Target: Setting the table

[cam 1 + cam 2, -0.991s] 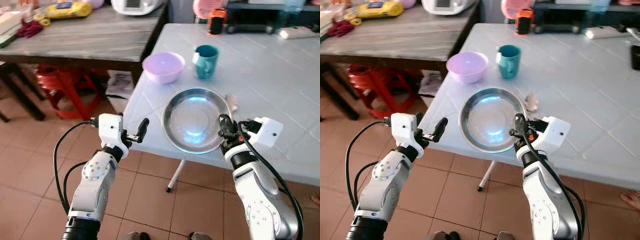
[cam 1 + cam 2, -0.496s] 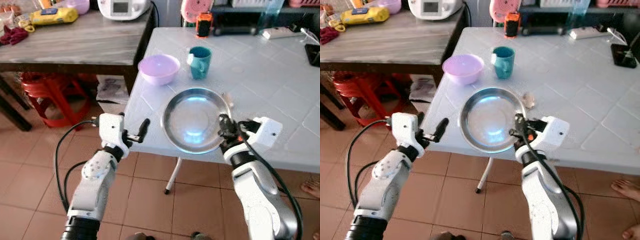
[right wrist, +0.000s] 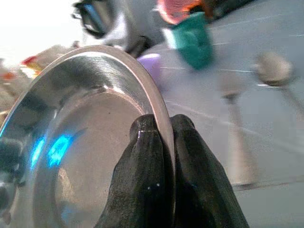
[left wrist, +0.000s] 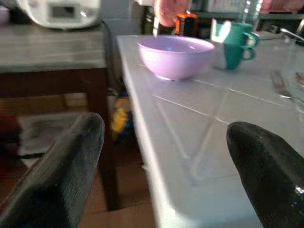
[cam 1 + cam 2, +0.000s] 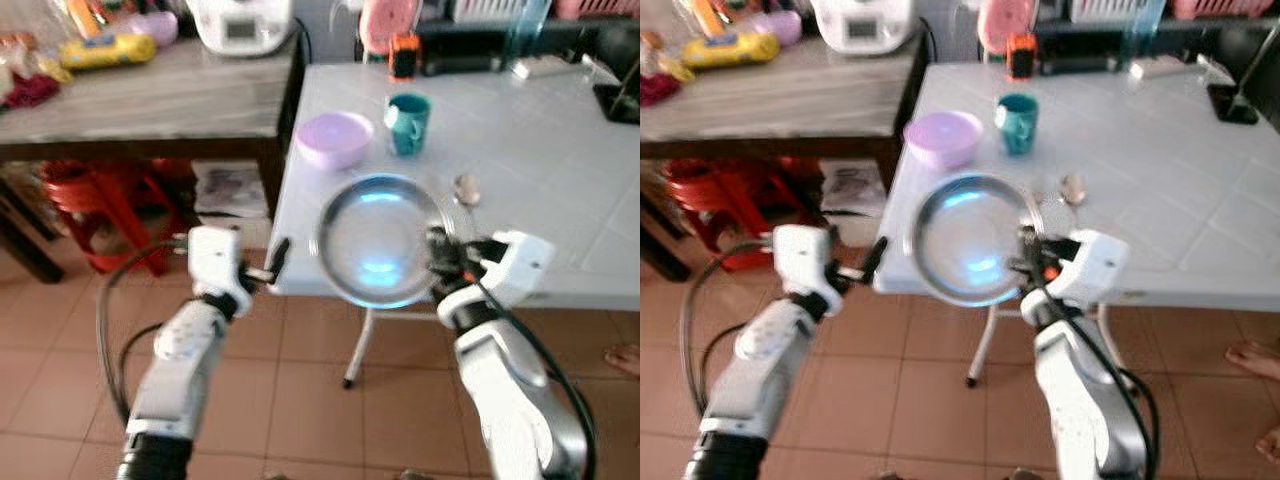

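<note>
The right gripper [image 3: 159, 156] pinches the rim of a round, shiny steel plate [image 5: 375, 240], held at the near edge of the white tiled table [image 5: 540, 150], face up. Beyond the plate stand a smooth lilac bowl [image 5: 335, 139] and teal mug [image 5: 408, 122]; a fork and a spoon lie right of it. The left gripper [image 4: 166, 156], fingers wide apart, hovers at the table's corner.
</note>
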You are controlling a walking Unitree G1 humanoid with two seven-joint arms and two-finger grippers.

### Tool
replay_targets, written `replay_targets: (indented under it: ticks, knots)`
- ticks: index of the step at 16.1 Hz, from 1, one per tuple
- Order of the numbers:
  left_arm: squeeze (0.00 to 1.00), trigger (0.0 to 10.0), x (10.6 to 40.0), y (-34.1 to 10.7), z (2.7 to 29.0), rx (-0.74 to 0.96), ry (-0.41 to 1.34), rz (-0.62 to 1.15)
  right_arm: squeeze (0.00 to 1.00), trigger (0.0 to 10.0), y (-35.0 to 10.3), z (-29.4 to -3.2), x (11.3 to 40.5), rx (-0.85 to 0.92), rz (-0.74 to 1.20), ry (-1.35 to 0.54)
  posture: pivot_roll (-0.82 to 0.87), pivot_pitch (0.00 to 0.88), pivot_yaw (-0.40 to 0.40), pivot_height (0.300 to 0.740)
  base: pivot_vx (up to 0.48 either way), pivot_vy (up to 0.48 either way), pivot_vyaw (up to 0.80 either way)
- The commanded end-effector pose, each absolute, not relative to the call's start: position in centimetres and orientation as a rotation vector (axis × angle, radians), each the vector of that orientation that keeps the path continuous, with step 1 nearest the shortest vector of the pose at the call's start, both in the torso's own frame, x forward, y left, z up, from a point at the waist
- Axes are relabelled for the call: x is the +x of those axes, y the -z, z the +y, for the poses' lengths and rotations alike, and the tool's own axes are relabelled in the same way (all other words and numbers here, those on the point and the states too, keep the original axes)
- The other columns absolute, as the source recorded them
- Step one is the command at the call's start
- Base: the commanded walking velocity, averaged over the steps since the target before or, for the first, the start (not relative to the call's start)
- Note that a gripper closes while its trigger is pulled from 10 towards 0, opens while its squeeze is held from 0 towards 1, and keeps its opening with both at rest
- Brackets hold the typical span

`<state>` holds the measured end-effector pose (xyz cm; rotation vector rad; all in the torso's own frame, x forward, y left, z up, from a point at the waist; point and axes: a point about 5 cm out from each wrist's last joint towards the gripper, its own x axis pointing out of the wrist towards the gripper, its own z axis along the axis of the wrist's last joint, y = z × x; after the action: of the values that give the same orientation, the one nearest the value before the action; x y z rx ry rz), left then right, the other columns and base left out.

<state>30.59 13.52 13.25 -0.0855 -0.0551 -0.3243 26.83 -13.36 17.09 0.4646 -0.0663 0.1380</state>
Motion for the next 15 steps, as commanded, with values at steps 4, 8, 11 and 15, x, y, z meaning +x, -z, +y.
replay_targets:
  ticks: [4, 8, 11, 15]
  knots:
    - [0.0, 10.0, 30.51, -13.15, 12.92, -0.083, 0.347, -0.053, 0.0, 10.0, -17.13, -13.62, 26.99, 0.471, -0.077, -0.125, -0.16, 0.103, 0.104, 0.74, 0.0, 0.288, 0.0]
    - [0.0, 10.0, 30.5, -13.18, 12.9, -0.084, 0.348, -0.054, 0.0, 10.0, -17.14, -13.57, 27.04, 0.471, -0.078, -0.127, -0.16, 0.099, 0.105, 0.74, 0.0, 0.323, -0.4]
    - [0.0, 10.0, 30.25, -12.99, 12.66, -0.085, 0.355, -0.049, 0.0, 10.0, -17.04, -13.56, 26.98, 0.472, -0.075, -0.128, -0.16, 0.105, 0.104, 0.74, 0.0, 0.344, -0.72]
    - [0.0, 10.0, 30.07, -12.84, 12.46, -0.09, 0.357, -0.043, 0.0, 10.0, -17.0, -13.56, 26.97, 0.47, -0.073, -0.129, -0.16, 0.106, 0.102, 0.74, 0.0, 0.373, -0.68]
